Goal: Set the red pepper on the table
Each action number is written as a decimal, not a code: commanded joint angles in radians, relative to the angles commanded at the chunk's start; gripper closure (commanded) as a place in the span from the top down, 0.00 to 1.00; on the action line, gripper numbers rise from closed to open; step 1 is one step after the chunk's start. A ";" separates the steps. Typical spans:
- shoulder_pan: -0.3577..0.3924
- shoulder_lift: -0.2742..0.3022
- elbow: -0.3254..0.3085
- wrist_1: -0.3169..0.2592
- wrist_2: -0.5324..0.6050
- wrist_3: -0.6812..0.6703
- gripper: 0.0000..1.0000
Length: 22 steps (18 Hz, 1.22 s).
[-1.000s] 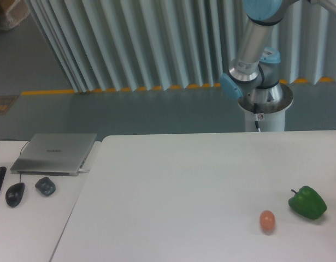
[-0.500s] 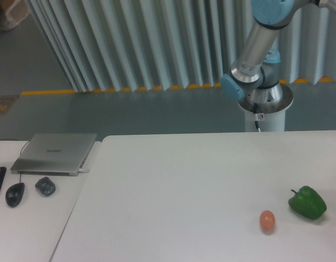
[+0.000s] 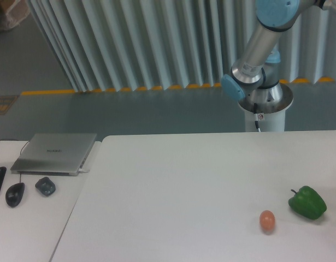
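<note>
The red pepper is nowhere in view: it is not on the table (image 3: pixel 173 185), and no tool shows either, only the lower part of the arm (image 3: pixel 259 49) rising out of the top edge of the picture behind the table's far right corner. So I cannot tell whether the tool is spread, pressed together or pinching the pepper.

Near the table's right edge, toward the front, lies a green pepper (image 3: pixel 307 202), and just beside it, nearer the front, a small orange egg (image 3: pixel 267 220); they do not touch.

As I judge it, the placing is not yet done: the pepper has still to be set on the bare white top.
</note>
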 joint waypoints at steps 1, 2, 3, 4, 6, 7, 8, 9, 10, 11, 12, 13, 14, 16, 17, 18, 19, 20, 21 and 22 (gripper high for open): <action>0.000 -0.003 0.003 0.000 0.002 0.000 1.00; 0.000 -0.003 0.002 0.000 0.002 0.002 0.98; 0.000 -0.003 -0.003 0.000 0.002 0.002 0.91; 0.000 -0.005 -0.005 0.000 0.003 0.003 0.84; 0.000 -0.005 -0.005 -0.002 0.005 0.000 0.59; 0.002 -0.003 -0.005 -0.003 0.005 0.000 0.53; 0.002 -0.002 -0.005 -0.005 0.005 0.002 0.50; 0.002 0.000 -0.005 -0.006 0.006 -0.002 0.44; 0.000 0.001 -0.005 -0.009 0.006 -0.002 0.43; -0.002 0.003 -0.003 -0.011 0.008 -0.005 0.39; -0.003 0.002 -0.005 -0.012 0.006 -0.009 0.35; -0.006 0.002 -0.006 -0.012 0.009 -0.012 0.33; -0.006 0.002 -0.006 -0.012 0.009 -0.012 0.32; -0.005 0.006 -0.003 -0.014 0.008 -0.014 0.32; -0.003 0.011 0.005 -0.024 0.006 -0.014 0.32; -0.002 0.014 0.018 -0.040 0.003 -0.014 0.32; -0.002 0.012 0.038 -0.063 0.003 -0.014 0.32; -0.002 0.014 0.055 -0.083 0.003 -0.014 0.32; -0.002 0.014 0.073 -0.104 0.000 -0.014 0.32; -0.002 0.014 0.099 -0.133 -0.002 -0.014 0.32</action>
